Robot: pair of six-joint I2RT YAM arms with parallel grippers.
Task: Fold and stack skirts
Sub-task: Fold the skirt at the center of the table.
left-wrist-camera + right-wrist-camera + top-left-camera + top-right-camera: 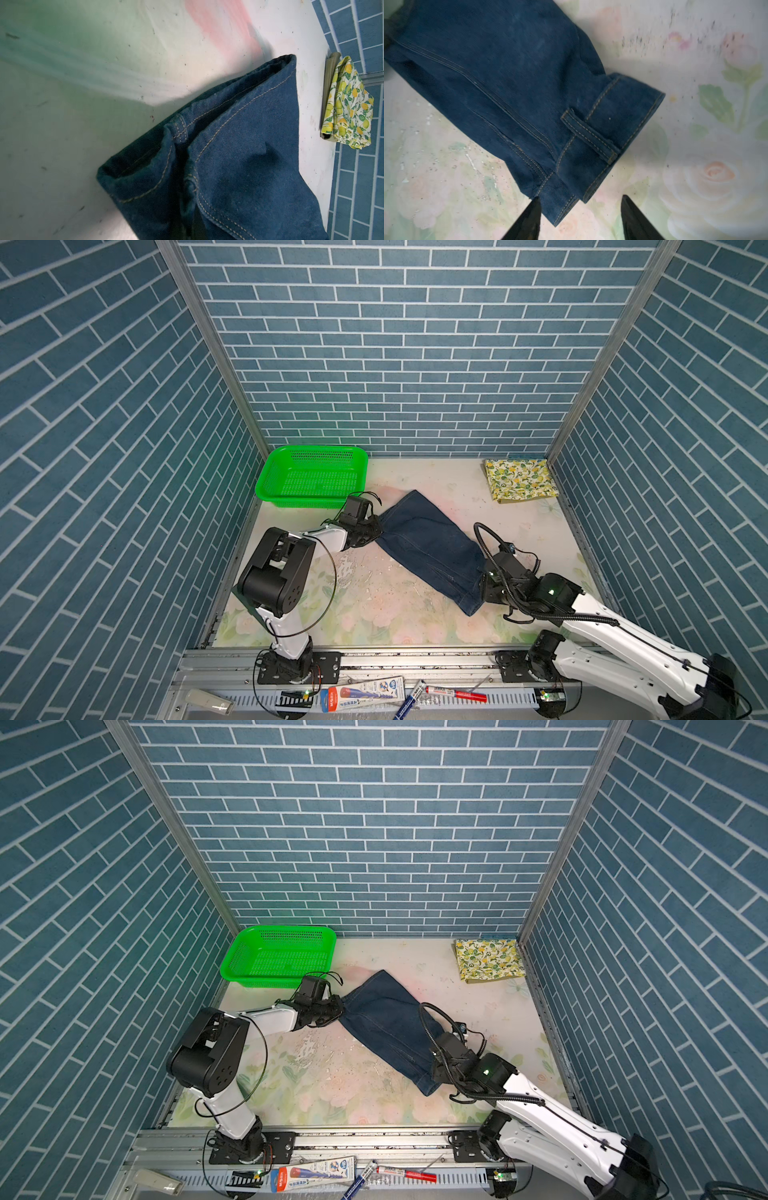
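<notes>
Denim skirt (428, 543) outside green basket (299, 502)

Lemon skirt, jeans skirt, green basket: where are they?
lemon skirt (520, 479), in a top view, printed middle.
jeans skirt (428, 545), in a top view, cloth middle.
green basket (322, 455), in a top view, back wall.

The denim skirt (432, 547) sprawls diagonally across the worktop (374, 614) middle. The basket (311, 477) hogs the far-left corner, the lemon-print skirt (521, 479) the far-right. Far edge between them looks passable, near edge too.
</notes>
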